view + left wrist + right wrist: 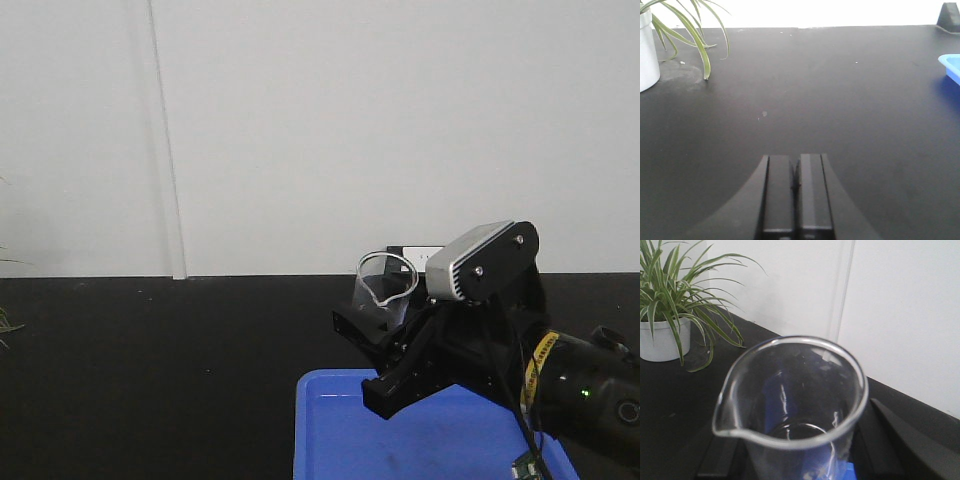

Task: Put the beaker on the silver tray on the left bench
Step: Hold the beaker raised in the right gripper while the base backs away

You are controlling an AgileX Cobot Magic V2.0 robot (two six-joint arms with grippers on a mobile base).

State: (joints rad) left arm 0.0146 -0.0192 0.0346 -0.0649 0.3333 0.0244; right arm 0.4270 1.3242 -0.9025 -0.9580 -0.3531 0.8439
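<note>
My right gripper (378, 345) is clamped on the beaker (385, 290), which hangs over the blue tray (330, 420) beneath me. I should carry it level and slow toward the bench (150, 380) on my left. It stands upright between my fingers, mouth up, with the spout facing my gripper's left

I face a plain white painted wall (400, 120), evenly and softly lit. A narrow pale vertical strip (166, 150) runs down it to the long matte black countertop (150, 380), which meets the wall in a straight line. The dark surface carries a few pale specks and a dull sheen from the diffuse light. Off to my left, near the wall, a green striped spider plant (680, 295) stands in a round white pot (662, 342), its leaves arching over the black top.
</note>
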